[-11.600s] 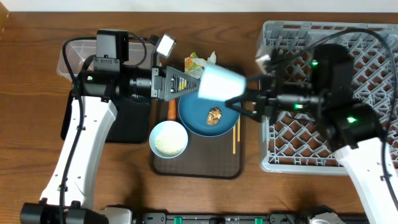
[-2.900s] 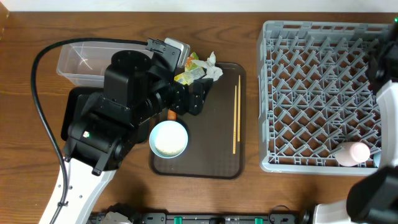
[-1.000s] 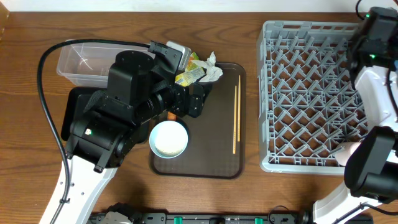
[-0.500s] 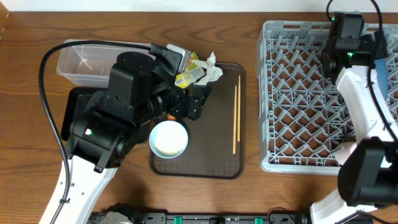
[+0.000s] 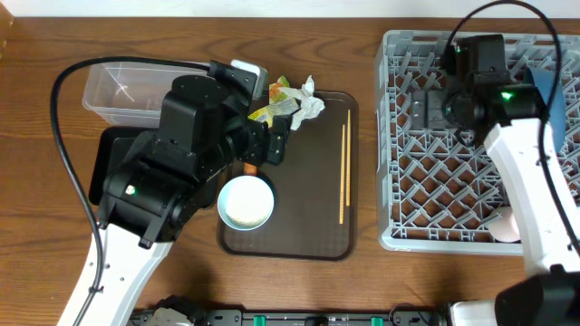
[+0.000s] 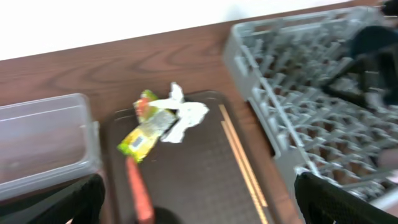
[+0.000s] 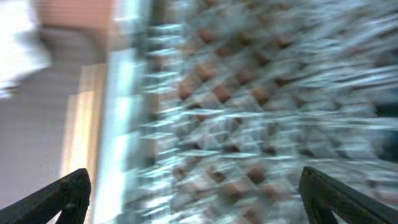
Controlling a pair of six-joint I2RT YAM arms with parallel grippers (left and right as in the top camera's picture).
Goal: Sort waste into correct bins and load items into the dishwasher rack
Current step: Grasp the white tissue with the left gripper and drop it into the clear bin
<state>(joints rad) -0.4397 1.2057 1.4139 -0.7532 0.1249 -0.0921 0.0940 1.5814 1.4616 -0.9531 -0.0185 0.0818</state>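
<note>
The yellow-green wrapper [image 5: 272, 100] and white tissue [image 5: 310, 103] lie at the far edge of the brown serving tray [image 5: 317, 226]. The carrot [image 5: 249, 167] peeks out beside my left arm. The white bowl [image 5: 246, 201] holds rice. The chopsticks [image 5: 343, 172] lie on the tray's right side. My left gripper [image 5: 276, 142] hangs open and empty above the tray, high above the wrapper [image 6: 146, 134], tissue [image 6: 185, 115] and carrot [image 6: 138, 193]. My right gripper [image 5: 426, 109] is open and empty over the grey rack [image 5: 453, 217]. A pink cup [image 5: 506, 226] lies in the rack's near right corner.
The clear tub [image 5: 113, 86] stands at the far left, and it also shows in the left wrist view [image 6: 43, 143]. The black tray [image 5: 109, 154] beside it is mostly under my left arm. The right wrist view is blurred and shows mostly rack lattice [image 7: 236, 93].
My right arm has swung from the rack's far right corner leftward over the rack's left half. My left arm has barely moved. The blue dish and the held cup have left the tray.
</note>
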